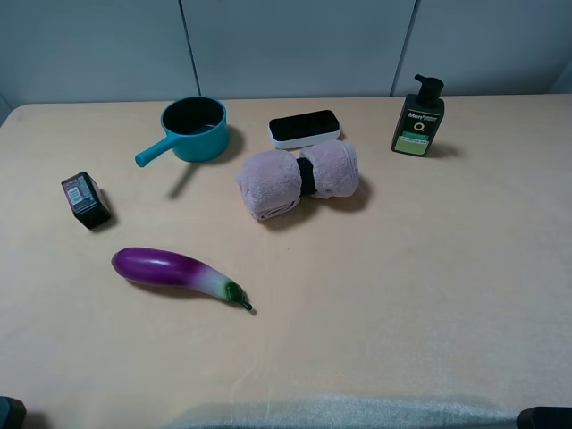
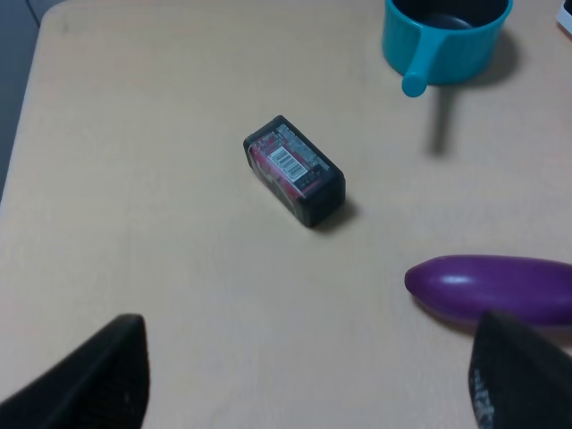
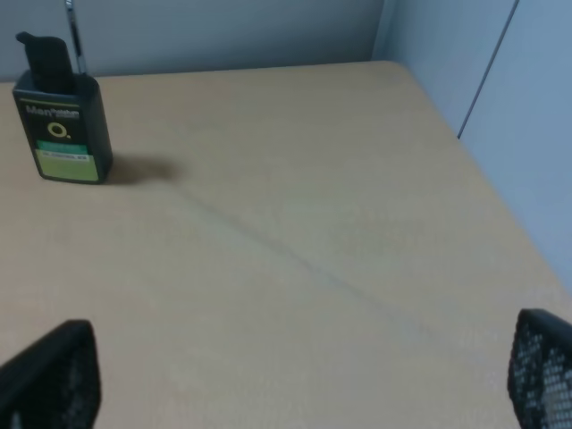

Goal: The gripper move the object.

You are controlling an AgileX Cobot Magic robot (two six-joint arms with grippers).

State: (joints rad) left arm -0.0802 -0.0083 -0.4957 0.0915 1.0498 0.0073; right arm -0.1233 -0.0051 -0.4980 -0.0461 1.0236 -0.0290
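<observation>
1. You see a matt, smooth, pale wood-look surface (image 1: 429, 295).
2. The object (image 1: 305, 129) has a matt black top on glossy white plastic.
3. Your eggplant (image 1: 174, 269) looks glossy and smooth.
4. The rolled towel (image 1: 298, 183) is fuzzy cloth.
5. The teal pot (image 1: 193, 129) looks smooth and faintly shiny.

Object (image 1: 304, 129) behind towel (image 1: 298, 181), beside pot (image 1: 193, 129)

The high camera is looking steeply down over the whole bench (image 1: 429, 295). The left wrist camera is hanging low near the box (image 2: 295, 170), pan (image 2: 445, 36) and eggplant (image 2: 492, 288), all shared with it. The right wrist view is sharing only the bottle (image 3: 59, 116).
</observation>
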